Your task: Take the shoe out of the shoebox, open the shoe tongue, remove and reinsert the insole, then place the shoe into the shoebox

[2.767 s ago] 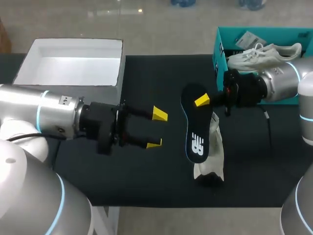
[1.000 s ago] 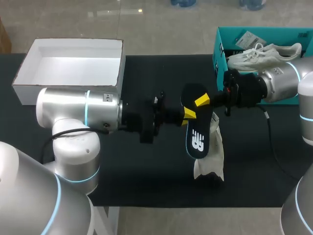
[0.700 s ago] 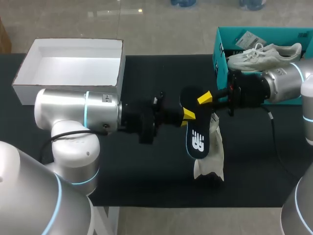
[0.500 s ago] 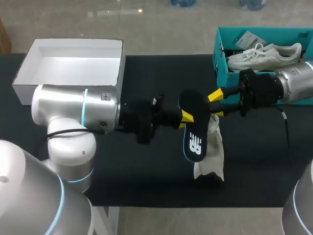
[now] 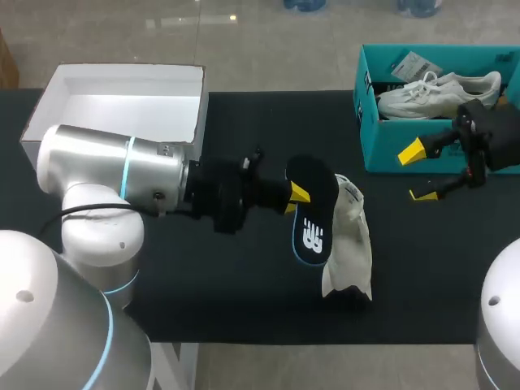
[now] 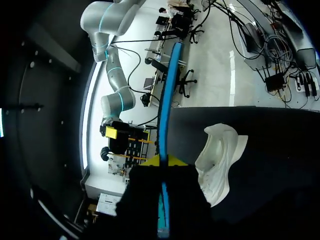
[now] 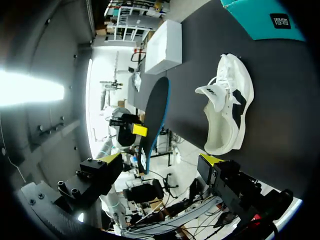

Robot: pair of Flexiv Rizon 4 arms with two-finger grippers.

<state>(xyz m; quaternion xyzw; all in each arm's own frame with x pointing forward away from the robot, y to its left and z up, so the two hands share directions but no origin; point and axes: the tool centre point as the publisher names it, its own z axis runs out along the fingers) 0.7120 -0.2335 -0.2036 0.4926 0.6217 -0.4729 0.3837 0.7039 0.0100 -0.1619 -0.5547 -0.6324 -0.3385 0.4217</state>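
A black insole (image 5: 312, 213) with a blue edge hangs above the mat, and my left gripper (image 5: 295, 196) is shut on its side. In the left wrist view the insole (image 6: 167, 105) runs edge-on between the yellow fingertips (image 6: 174, 160). The white shoe (image 5: 348, 244) stands upright on the black mat just right of the insole, also seen as shoe (image 6: 220, 160) and shoe (image 7: 228, 107). My right gripper (image 5: 421, 172) stands open and empty in front of the teal shoebox (image 5: 382, 154). Ahead of the right gripper (image 7: 161, 159) are the insole (image 7: 152, 117) and the shoe.
A second white shoe (image 5: 439, 89) rests in the teal shoebox at the back right. A white open box (image 5: 122, 130) sits at the back left, also seen as the white box (image 7: 165, 47). The black mat (image 5: 244, 309) covers the table.
My right gripper opened, let go of the insole and drew back right toward the teal shoebox. My left gripper, shut on the insole, carried it slightly left and lower.
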